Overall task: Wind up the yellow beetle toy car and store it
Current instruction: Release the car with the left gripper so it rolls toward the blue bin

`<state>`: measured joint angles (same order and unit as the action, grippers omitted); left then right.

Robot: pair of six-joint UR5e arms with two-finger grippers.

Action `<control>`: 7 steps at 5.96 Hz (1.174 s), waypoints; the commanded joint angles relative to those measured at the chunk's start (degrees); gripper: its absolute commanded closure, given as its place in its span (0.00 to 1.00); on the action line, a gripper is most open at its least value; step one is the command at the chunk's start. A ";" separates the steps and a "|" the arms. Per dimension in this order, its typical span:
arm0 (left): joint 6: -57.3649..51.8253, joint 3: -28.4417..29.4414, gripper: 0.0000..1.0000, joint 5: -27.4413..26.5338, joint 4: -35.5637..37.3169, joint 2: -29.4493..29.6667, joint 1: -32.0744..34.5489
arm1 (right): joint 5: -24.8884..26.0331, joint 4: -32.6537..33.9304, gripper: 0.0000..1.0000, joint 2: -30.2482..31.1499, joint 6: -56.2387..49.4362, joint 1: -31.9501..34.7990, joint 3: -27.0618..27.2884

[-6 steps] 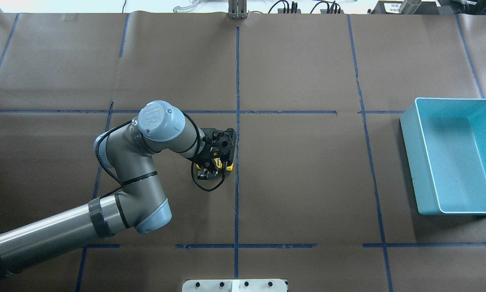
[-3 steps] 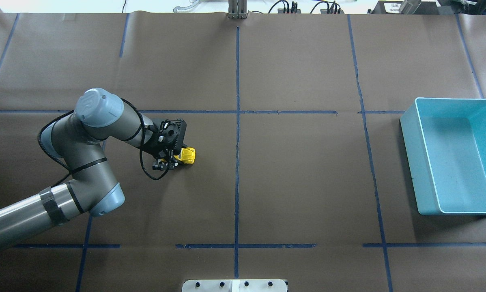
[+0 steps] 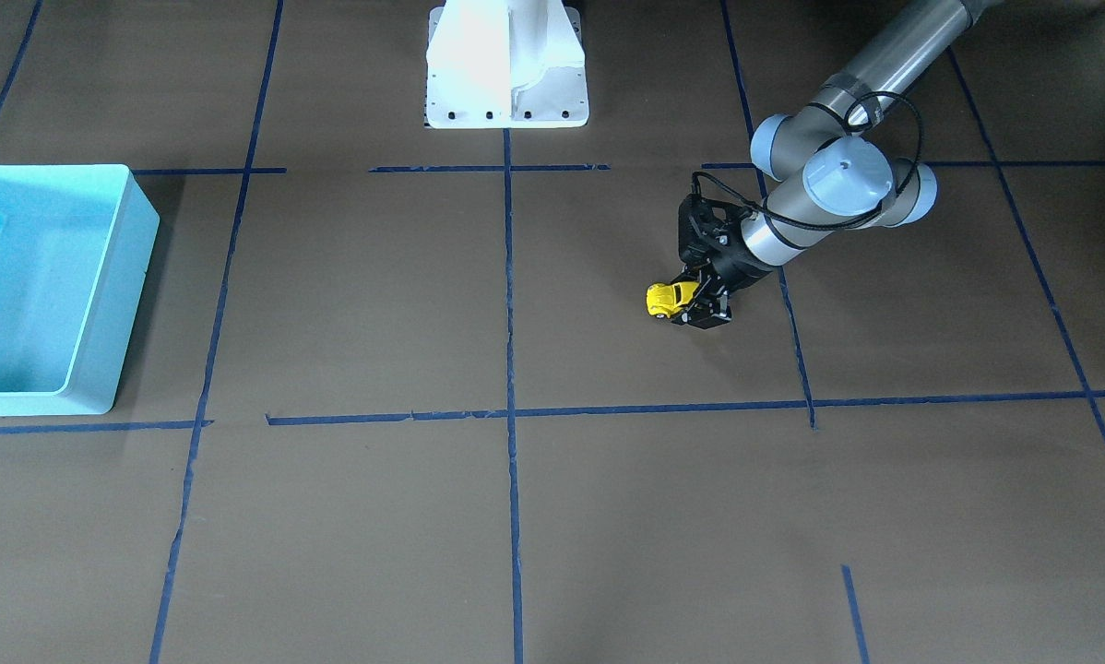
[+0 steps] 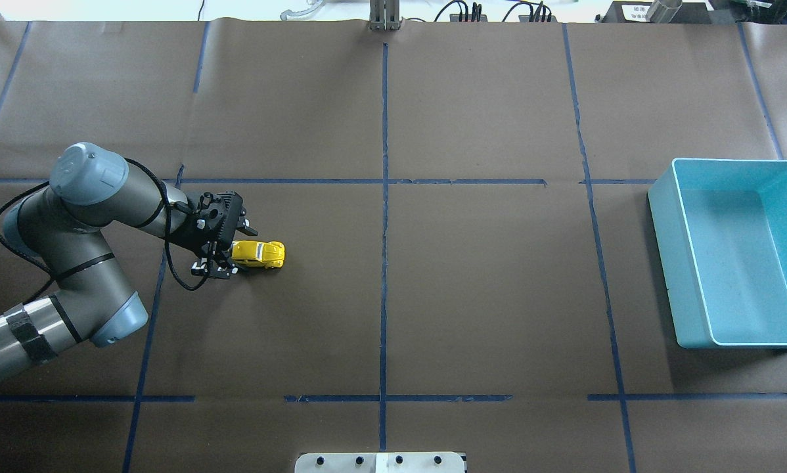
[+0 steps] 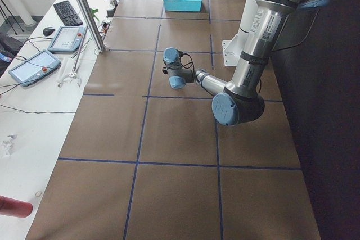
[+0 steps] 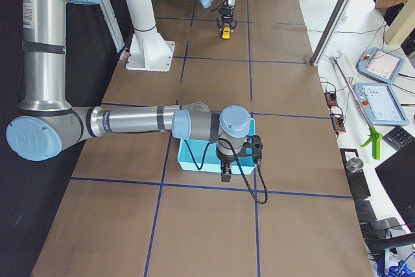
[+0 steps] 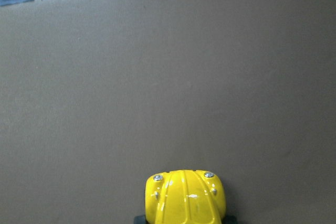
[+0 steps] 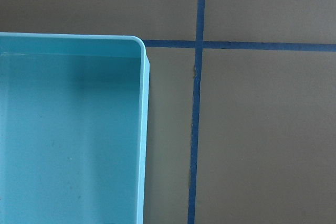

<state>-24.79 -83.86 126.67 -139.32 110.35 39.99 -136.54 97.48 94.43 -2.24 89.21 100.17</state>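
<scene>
The yellow beetle toy car (image 4: 260, 254) stands on its wheels on the brown table, left of the middle, nose towards the centre line. It also shows in the front-facing view (image 3: 667, 299) and as a yellow hood at the bottom of the left wrist view (image 7: 186, 198). My left gripper (image 4: 237, 251) is low at the car's rear, and its jaws look open on either side of the tail. My right gripper (image 6: 224, 174) hangs just beyond the outer side of the light-blue bin (image 6: 194, 160). It is open.
The light-blue bin (image 4: 660, 249) stands at the table's right edge, far from the car, and holds nothing. Its corner fills the right wrist view (image 8: 143, 129). Blue tape lines cross the brown paper. The white robot base (image 3: 506, 65) is at the near edge.
My left arm has dragged the car leftward along the table, away from the centre line. More of the car now shows in front of the gripper, and the jaws look wider.
</scene>
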 commanded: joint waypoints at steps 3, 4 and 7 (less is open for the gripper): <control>0.27 -1.31 0.00 4.36 0.19 -2.77 4.82 | 4.77 -0.01 0.00 0.05 0.13 -0.01 -0.85; 0.53 -1.22 0.00 6.73 0.98 -2.77 6.92 | 4.70 -0.10 0.00 -0.12 0.13 -0.01 -0.86; 2.47 -2.63 0.00 17.26 7.90 -2.69 14.83 | 4.70 -0.10 0.00 -0.21 0.04 -0.01 -0.86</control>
<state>-22.73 -86.11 140.69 -133.70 107.64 52.66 -131.78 97.44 94.23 -2.13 89.21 99.28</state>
